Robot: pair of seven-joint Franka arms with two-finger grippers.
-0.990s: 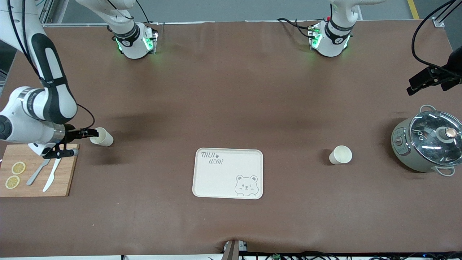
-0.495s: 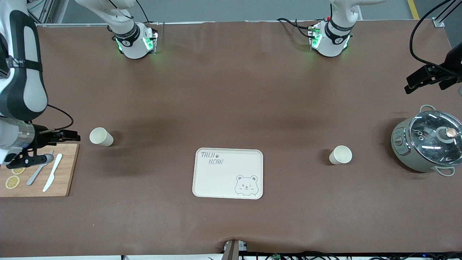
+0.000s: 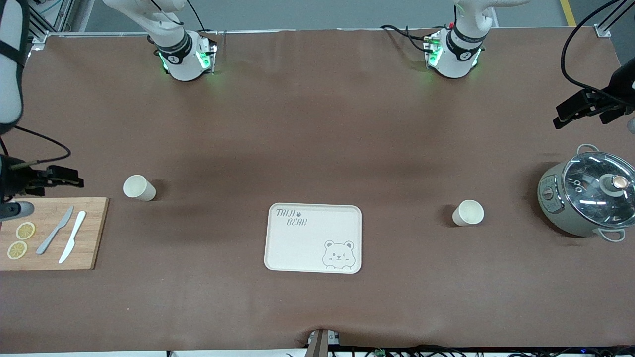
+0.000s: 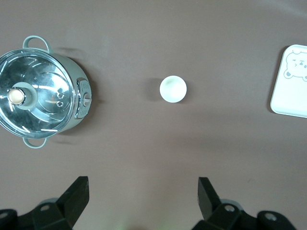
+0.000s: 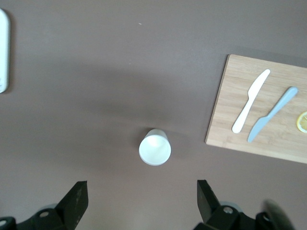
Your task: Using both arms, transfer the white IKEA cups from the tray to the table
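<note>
Two white IKEA cups stand upright on the brown table, with a cream bear-print tray (image 3: 313, 238) between them. One cup (image 3: 139, 188) (image 5: 155, 148) is toward the right arm's end. My right gripper (image 3: 59, 177) (image 5: 142, 188) hangs open and empty above the table beside this cup, clear of it. The other cup (image 3: 468, 212) (image 4: 173, 89) is toward the left arm's end. My left gripper (image 3: 585, 111) (image 4: 144, 184) is open and empty, high over the table near the pot, well apart from that cup.
A wooden cutting board (image 3: 92, 233) (image 5: 230, 110) with a white knife (image 3: 72, 236), a grey knife (image 3: 54, 237) and lemon slices (image 3: 25, 230) lies at the right arm's end. A grey pot (image 3: 555, 198) (image 4: 79, 110) with a glass lid stands at the left arm's end.
My right gripper has drawn away from the cup it stood at, toward the right arm's end of the table, leaving the cup standing. The left gripper has shifted only slightly.
</note>
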